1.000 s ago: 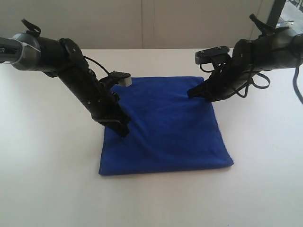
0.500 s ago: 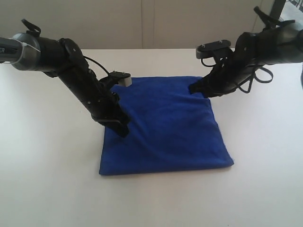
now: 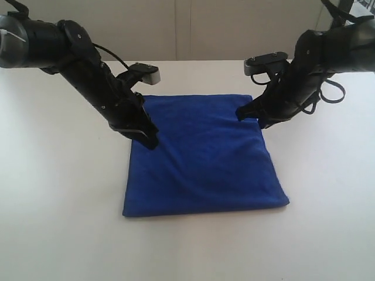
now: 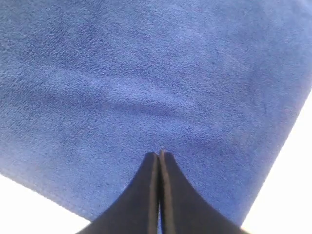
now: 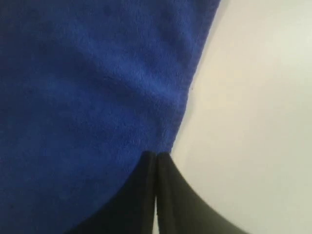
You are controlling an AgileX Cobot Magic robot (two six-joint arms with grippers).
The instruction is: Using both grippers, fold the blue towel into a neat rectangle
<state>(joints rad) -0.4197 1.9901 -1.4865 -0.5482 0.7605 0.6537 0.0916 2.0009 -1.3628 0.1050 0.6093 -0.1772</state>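
**Change since the earlier frames.** The left arm is now higher and further toward the upper left of the exterior view. The left end effector [image 3: 150,140] has gone with it, from the towel's left edge near mid-frame to a spot further up that edge. The right arm has lifted slightly and its elbow is now nearer the upper right corner. The right end effector [image 3: 241,113] is almost where it was. The towel's outline has not changed.

**Blue towel** [image 3: 205,158]. It lies flat on the white worktop [image 3: 58,193] at the centre of the frame, folded to a near-square block. Shallow creases run from its left side toward the lower middle.

**Left end effector.** The fingers [image 4: 146,195] are pressed together with no cloth between them. The tip is over the towel's left margin, just inside the edge. It hangs above the pile.

**Right end effector.** The fingers are likewise together and nothing is gripped. The tip is at the towel's upper right corner, on the line where cloth meets bare worktop.

**Grey-white box** [image 3: 151,74]. It is mounted on the left arm, above the towel's upper left corner.
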